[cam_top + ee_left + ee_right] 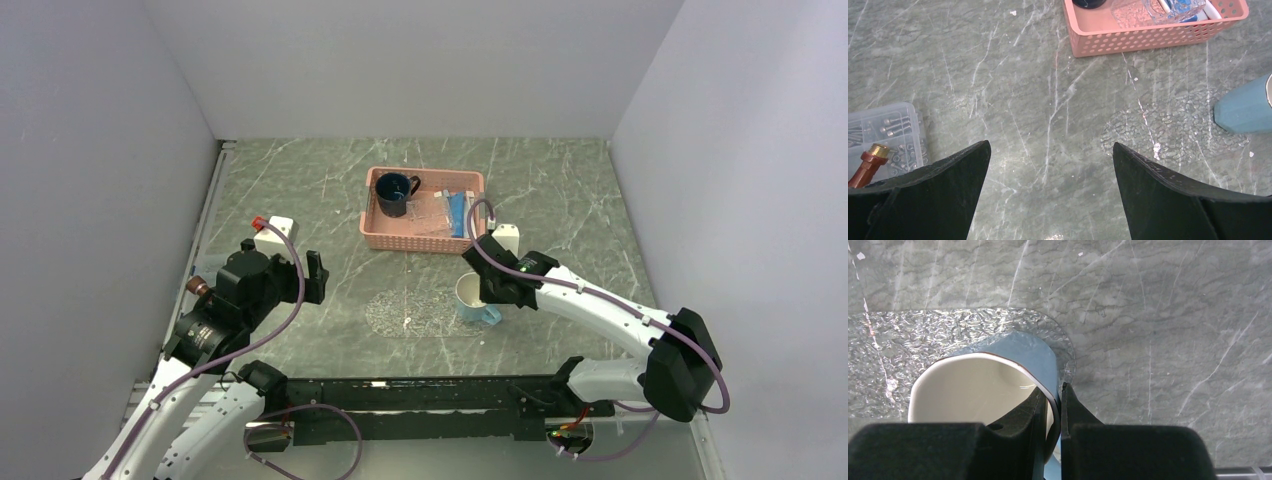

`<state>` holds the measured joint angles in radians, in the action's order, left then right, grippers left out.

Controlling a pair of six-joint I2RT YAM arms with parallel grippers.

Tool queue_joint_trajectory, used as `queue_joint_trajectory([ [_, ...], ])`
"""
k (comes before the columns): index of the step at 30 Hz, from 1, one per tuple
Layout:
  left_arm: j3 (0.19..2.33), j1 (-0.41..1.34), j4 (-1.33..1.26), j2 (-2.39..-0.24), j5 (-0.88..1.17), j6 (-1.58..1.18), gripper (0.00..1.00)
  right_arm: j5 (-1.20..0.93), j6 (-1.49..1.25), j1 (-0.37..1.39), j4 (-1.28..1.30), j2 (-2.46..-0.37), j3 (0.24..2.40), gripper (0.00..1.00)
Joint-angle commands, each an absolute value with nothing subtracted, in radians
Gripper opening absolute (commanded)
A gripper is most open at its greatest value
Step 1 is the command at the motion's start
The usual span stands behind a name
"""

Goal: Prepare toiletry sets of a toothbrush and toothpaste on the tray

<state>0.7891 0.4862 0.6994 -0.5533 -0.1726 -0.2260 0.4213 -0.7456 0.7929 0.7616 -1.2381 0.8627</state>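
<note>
L gripper (316, 272) hangs over bare tabletop at the left, jaws spread wide, nothing between them. In its wrist view a clear parts box (883, 125) of screws sits at the far left w/ a brass fitting (873, 157) on it. None of the task items are near this claw. The tray (400, 312) lies well to its right, front-centre of the table, flat and see-through w/ a pebbled texture.

On the tray's right end stands a light-blue mug (472, 297), upright, white inside. R gripper (487, 290) is pinched narrow on its rim, one finger inside the cup and the other outside against the blue wall. The mug's base sits on the tray's rounded right edge per the R wrist cam. Apart from the mug the tray holds nothing.

Behind the tray, apart from both claws, is a pink basket (420, 246). A dark mug (395, 192) is at its left end. The toothpaste (457, 212), blue tubes, lies toward its right end, just behind and left of the R claw. The toothbrush can't be told apart from the clear clutter beside the tubes.
</note>
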Motion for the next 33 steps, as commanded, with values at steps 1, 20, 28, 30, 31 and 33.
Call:
queue_joint_trajectory([
  [1, 0.790, 0.487, 0.660, -0.549, -0.166, -0.217, 0.99, 0.459, -0.768, 0.795, 0.748, -1.203, 0.873, 0.00],
  [20, 0.791, 0.488, 0.660, -0.551, -0.165, -0.218, 0.99, 0.454, -0.789, 0.797, 0.766, -1.165, 0.850, 0.31],
  [28, 0.792, 0.487, 0.660, -0.550, -0.165, -0.217, 0.99, 0.460, -0.791, 0.796, 0.784, -1.147, 0.871, 0.41],
  [30, 0.792, 0.487, 0.660, -0.550, -0.165, -0.217, 0.99, 0.466, -0.782, 0.796, 0.796, -1.143, 0.894, 0.44],
  [31, 0.792, 0.487, 0.660, -0.550, -0.166, -0.217, 0.99, 0.473, -0.778, 0.796, 0.805, -1.145, 0.913, 0.46],
  [33, 0.792, 0.488, 0.661, -0.549, -0.166, -0.218, 0.99, 0.494, -0.765, 0.796, 0.837, -1.149, 0.954, 0.48],
])
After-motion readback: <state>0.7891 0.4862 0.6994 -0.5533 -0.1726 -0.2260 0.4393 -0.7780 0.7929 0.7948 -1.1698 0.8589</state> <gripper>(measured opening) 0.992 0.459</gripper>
